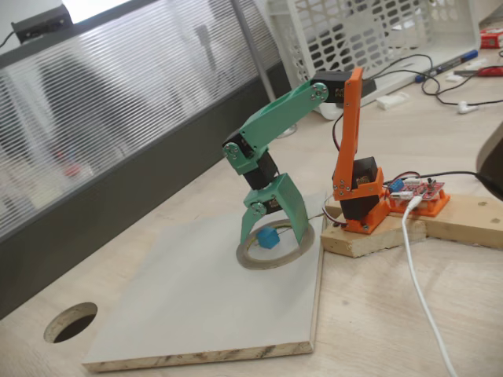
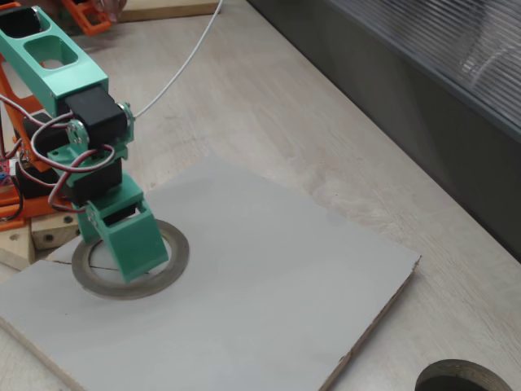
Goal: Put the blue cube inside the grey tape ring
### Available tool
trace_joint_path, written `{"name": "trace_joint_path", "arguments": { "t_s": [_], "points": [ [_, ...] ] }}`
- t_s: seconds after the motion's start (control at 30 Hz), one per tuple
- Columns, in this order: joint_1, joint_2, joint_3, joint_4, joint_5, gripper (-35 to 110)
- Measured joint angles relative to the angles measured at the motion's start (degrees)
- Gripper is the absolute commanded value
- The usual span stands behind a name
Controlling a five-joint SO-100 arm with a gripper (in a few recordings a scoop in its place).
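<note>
Placement step, near completion as judged from the layout. Green gripper [image 1: 277,233] lowered over the grey tape ring [image 1: 250,260], which lies flat on a pale board [image 1: 196,314] on the wooden table [image 1: 377,314]. Fingers spread apart, straddling the blue cube [image 1: 269,239]. Cube positioned within the ring's opening, between the two fingers; contact with either finger not resolvable, nor whether the cube rests fully on the board or sits slightly raised. Same gripper [image 2: 122,257] seen from behind in a fixed view, its broad green finger covering the ring's centre and hiding the cube; grey tape ring [image 2: 175,265] visible around it, yellowish inner rim showing.

Good practice for this step, offered as judgement: confirm the cube is seated on the board before retreat; widen the opening enough to clear both cube faces; lift straight up rather than sideways, so that neither finger drags the cube against the rim or shifts the light ring. Main risk: cube clinging to one finger and being carried out of the ring.

Round dark hole [image 1: 71,322] in the table, well apart from the ring.
</note>
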Motion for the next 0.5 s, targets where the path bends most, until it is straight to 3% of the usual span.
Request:
{"name": "trace_joint_path", "arguments": {
  "t_s": [0.37,0.5],
  "points": [
    [-0.4,-0.3,-19.9,24.1,-0.1,85],
    [0.0,-0.3,-24.3,27.1,-0.1,85]
  ]
}}
